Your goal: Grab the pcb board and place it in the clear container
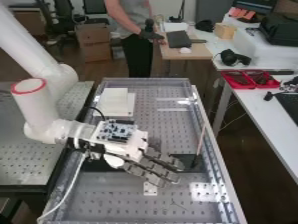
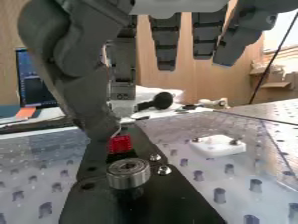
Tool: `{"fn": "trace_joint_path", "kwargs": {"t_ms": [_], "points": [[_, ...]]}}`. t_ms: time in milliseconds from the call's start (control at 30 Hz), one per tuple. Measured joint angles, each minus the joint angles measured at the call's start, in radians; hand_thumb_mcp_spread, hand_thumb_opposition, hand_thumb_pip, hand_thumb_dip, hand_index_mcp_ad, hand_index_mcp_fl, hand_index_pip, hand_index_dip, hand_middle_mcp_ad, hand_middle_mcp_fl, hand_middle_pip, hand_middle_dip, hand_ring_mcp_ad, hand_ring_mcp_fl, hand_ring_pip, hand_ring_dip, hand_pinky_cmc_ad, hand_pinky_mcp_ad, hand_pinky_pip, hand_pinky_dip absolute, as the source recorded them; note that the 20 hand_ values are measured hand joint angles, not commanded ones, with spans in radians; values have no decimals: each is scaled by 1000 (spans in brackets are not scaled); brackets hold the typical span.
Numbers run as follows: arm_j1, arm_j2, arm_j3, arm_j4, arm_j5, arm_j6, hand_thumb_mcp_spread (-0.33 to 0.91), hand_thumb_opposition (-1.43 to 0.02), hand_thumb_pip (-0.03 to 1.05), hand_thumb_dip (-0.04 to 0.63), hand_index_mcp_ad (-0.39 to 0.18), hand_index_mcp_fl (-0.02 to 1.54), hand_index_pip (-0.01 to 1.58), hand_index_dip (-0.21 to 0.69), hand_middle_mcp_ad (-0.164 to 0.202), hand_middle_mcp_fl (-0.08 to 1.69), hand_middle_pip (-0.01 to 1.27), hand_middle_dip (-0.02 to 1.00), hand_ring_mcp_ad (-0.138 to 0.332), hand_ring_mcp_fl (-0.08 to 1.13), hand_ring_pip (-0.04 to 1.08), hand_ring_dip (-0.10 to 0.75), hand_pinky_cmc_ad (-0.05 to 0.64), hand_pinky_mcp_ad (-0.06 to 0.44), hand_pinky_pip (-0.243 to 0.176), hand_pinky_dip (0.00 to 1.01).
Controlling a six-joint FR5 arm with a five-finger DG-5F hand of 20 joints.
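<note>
High view: one hand [image 1: 156, 167] hangs over one black strip [image 1: 100, 165] laid across the perforated bench [image 1: 193, 207]. It is mostly closed, with thumb and index finger bent toward each other and the other fingers straight. One small red piece [image 2: 120, 144], seemingly the pcb board, lies on the strip just by the thumb's tip in the wrist view; whether they touch I cannot tell. Also on the strip are one round metal knob [image 2: 128, 173] and two small screws [image 2: 163, 170] beside it.

One pale box [image 1: 114, 101], possibly the clear container, stands toward the bench's far end, past the arm. One white block [image 2: 218, 145] with two dark studs sits beside the strip. One circuit board [image 1: 116, 130] is fixed on the hand's back.

One thin rod [image 1: 200, 142] rises just past the fingers, between them and the bench's right-hand rail [image 1: 216, 162], so that side is tight. A white cable [image 1: 72, 182] runs down along the left edge. The perforated surface extends both nearer and farther than the strip. Two red bins [image 1: 238, 80] sit together on the side table [image 1: 261, 107], outside the rail.
</note>
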Motion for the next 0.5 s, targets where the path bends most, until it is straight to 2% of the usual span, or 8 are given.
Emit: {"fn": "trace_joint_path", "kwargs": {"t_ms": [300,500], "points": [[1,-7,3,-2,0,0,429,-860,724,253,-122,14,1557,103,106,68,141,154,223,2,93,0,246,180,-105,354],[0,0,7,-9,-17,-29,433,-860,724,251,-122,19,1555,101,106,68,140,155,223,2,89,0,246,185,-105,360]]}}
